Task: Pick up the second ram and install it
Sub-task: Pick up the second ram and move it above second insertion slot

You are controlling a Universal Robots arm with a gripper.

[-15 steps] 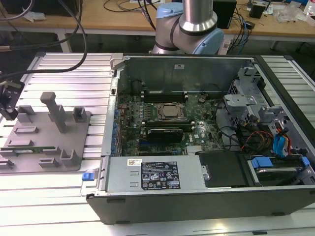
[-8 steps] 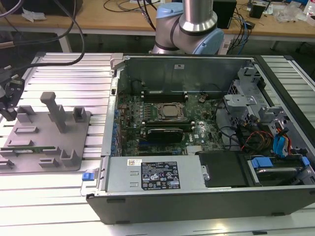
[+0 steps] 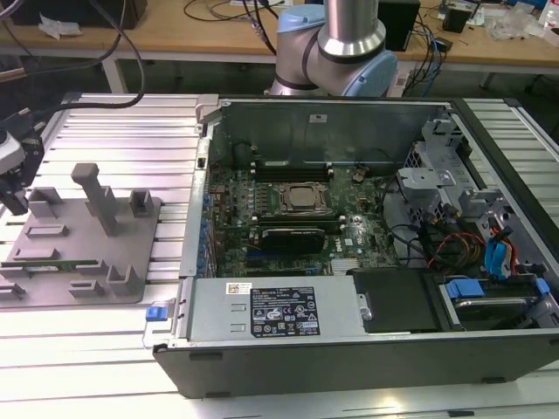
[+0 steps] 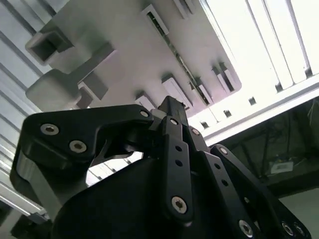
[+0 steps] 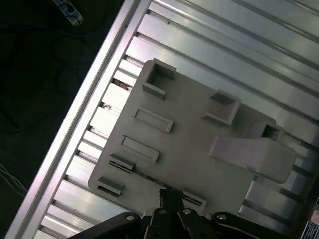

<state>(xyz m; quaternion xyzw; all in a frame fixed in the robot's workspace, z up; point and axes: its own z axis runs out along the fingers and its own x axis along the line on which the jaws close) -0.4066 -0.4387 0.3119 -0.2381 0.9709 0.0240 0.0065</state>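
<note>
The second ram (image 3: 39, 256) is seen standing on its long edge in the slotted end blocks of a grey fixture plate (image 3: 131, 262), along the plate's near edge in the exterior view. The plate rests on the ribbed metal worktop (image 3: 131, 131), toward the worktop's edge on the exterior view's left. In the first wrist view the stick (image 5: 144, 175) appears as a thin strip running between two small end blocks of the plate (image 5: 199, 139). In the second wrist view it (image 4: 175, 57) is seen as a narrow line with dark chips set into the same plate (image 4: 124, 45).

The gripper (image 3: 16, 199) is held over the plate's far left part in the exterior view, above the stick's level. In both wrist views its black fingers are drawn together at the tips, with nothing clamped between them (image 4: 162, 107) (image 5: 168, 193). From the first wrist view the tips line up just over the stick. They do not touch it.

An open computer case (image 3: 489, 148) stands on the worktop beside the plate, filling the middle and the exterior view's right. Its green motherboard (image 3: 236, 196) is exposed, with a square processor socket (image 3: 301, 199) at the centre and a black card (image 3: 293, 237) just in front of it. The arm's base (image 3: 332, 44) is seen behind the case's far wall.
</note>
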